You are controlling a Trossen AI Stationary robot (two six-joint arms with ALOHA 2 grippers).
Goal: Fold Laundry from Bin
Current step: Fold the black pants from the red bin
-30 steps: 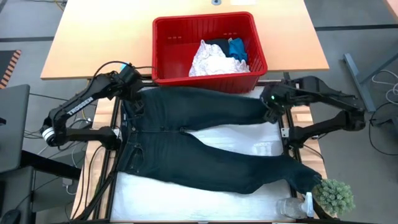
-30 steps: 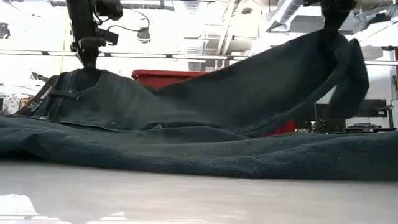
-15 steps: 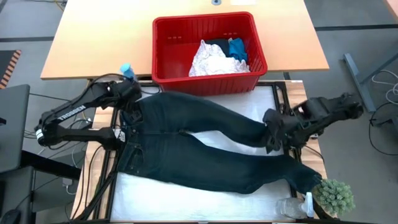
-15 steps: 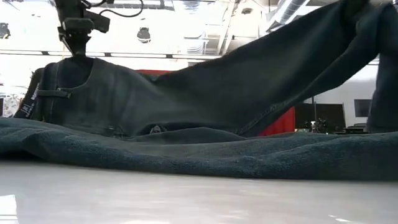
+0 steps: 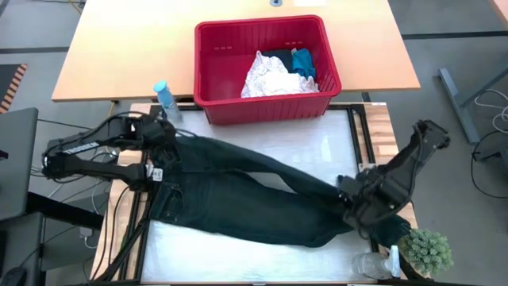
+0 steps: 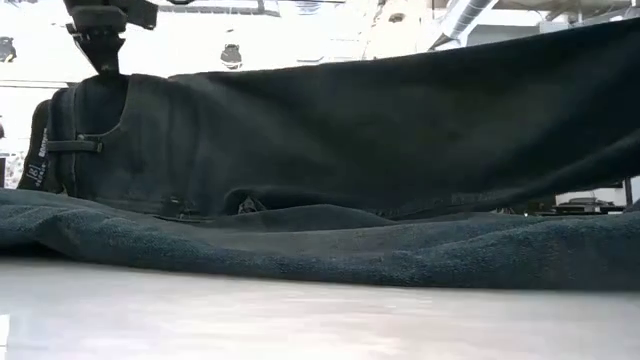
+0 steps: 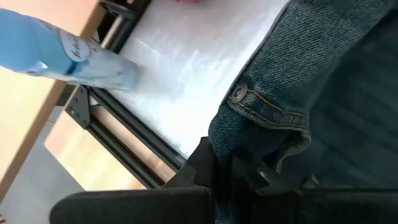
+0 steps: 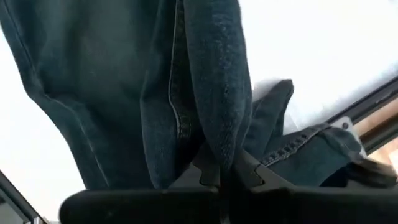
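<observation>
A pair of dark blue jeans (image 5: 238, 191) lies across the white table top, waist at the left. My left gripper (image 5: 163, 144) is shut on the waist and my right gripper (image 5: 355, 200) on the far leg's end. That leg (image 6: 400, 130) hangs stretched above the near leg (image 6: 300, 250), which lies flat. The red bin (image 5: 262, 105) stands at the far edge. It holds a white crinkled cloth (image 5: 266, 75), a small blue one (image 5: 303, 62) and a black one (image 5: 278, 54). My left gripper pinches the waistband's far corner (image 7: 231, 144), just below the button (image 7: 237, 93), between its two fingers, slanting down from above. That corner is lifted while the near half of the waist stays on the table. My right gripper pinches a bunched fold of the far leg (image 8: 217, 134) close to the hem (image 8: 298, 146); several layers sit between the fingers. The fingers point down. The leg is lifted clear and runs nearly taut toward my left gripper.
A blue spray bottle (image 5: 163, 95) stands at the far left corner, near my left arm. A small green plant (image 5: 426, 248) and a clear container (image 5: 373, 264) sit at the near right corner. The wooden table (image 5: 119, 48) carries the bin.
Both grippers have gone toward the table's near edge, still shut on the jeans; the right one went farther, sank and turned. The far leg has swung from beside the bin over toward the near leg, which stayed flat. The waist's far corner came nearer with my left gripper, which no longer hides the bottle.
</observation>
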